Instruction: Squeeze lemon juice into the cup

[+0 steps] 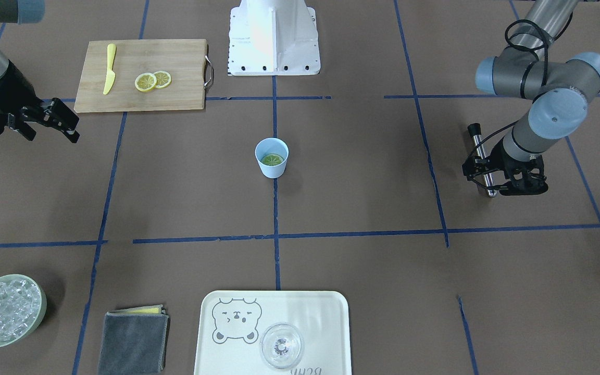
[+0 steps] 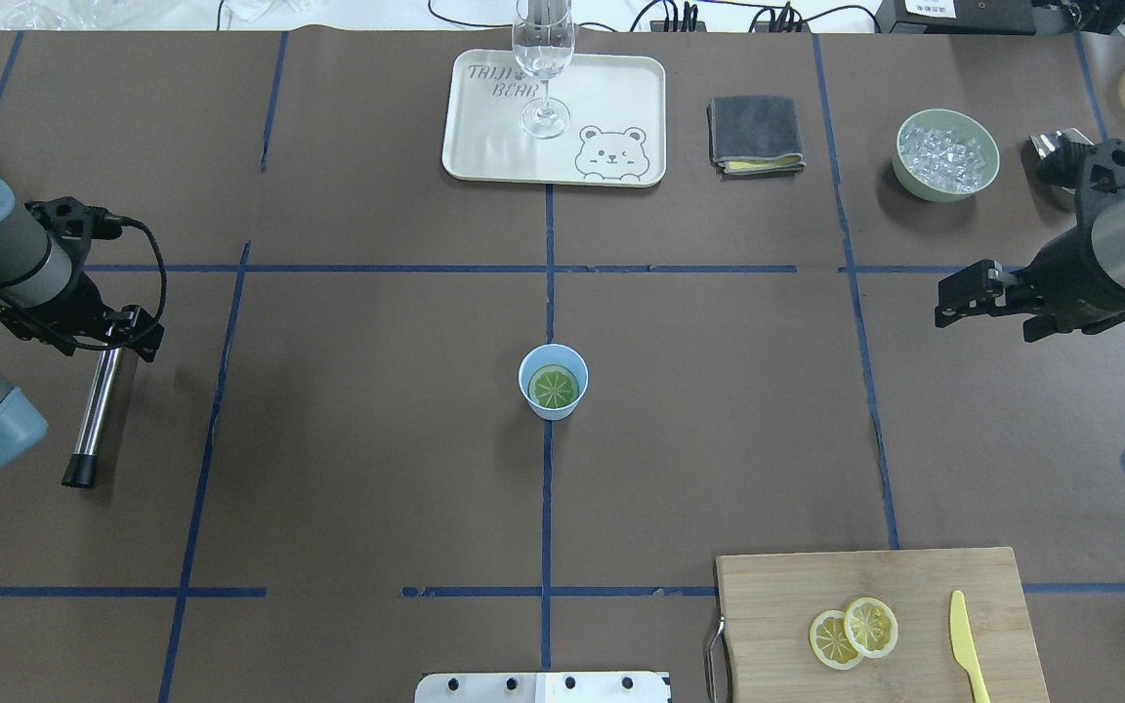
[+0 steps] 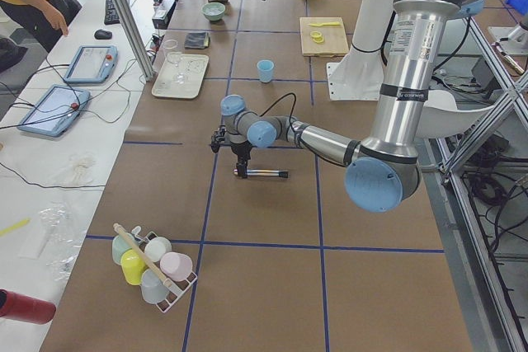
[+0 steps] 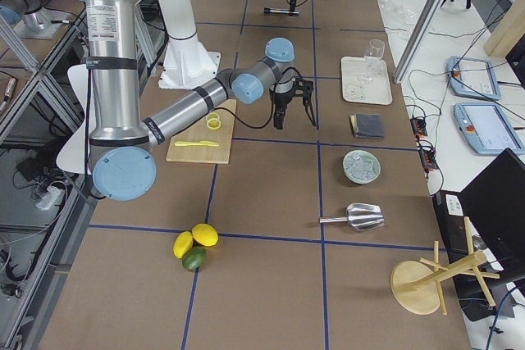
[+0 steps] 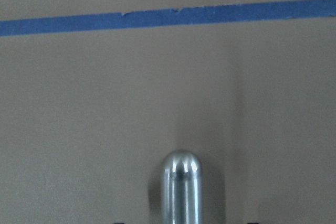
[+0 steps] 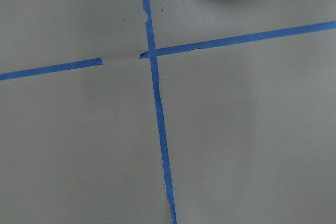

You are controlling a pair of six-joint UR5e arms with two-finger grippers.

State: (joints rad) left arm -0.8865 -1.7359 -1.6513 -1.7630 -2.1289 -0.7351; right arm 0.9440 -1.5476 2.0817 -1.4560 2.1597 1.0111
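– Green rind, pale segmented face, hard plastic by the look: the thin round toy lemon slice (image 2: 555,388) lies near-flat inside the small light-blue tapered plastic cup (image 2: 554,363), mid-table. It reads greenish in there.
– Handling?
– My guess is light, stiff and slick, and it won't really squash. Take it edge-on by the rind, across the diameter, since the flat face gives the fingers nothing. The cup looks light too and would likely tip if a finger catches its wall.
– Any others?
– Two spare slices (image 2: 854,630) overlap on the wooden cutting board (image 2: 777,605), beside the yellow toy knife (image 2: 965,640). They look easier to reach than the one in the cup.
– Claws?
– Right gripper (image 2: 958,293) hangs well apart from the cup, fingers spread, nothing between them. Left gripper (image 2: 118,342) sits at the end of a shiny metal rod with a black tip (image 2: 94,410). It's not clamped.
– Views?
– Overhead and front-facing look into the cup. Exterior left shows only the cup's outer wall, not what's inside. Left wrist shows just the rod's domed end and tape. Right wrist shows only paper and tape.
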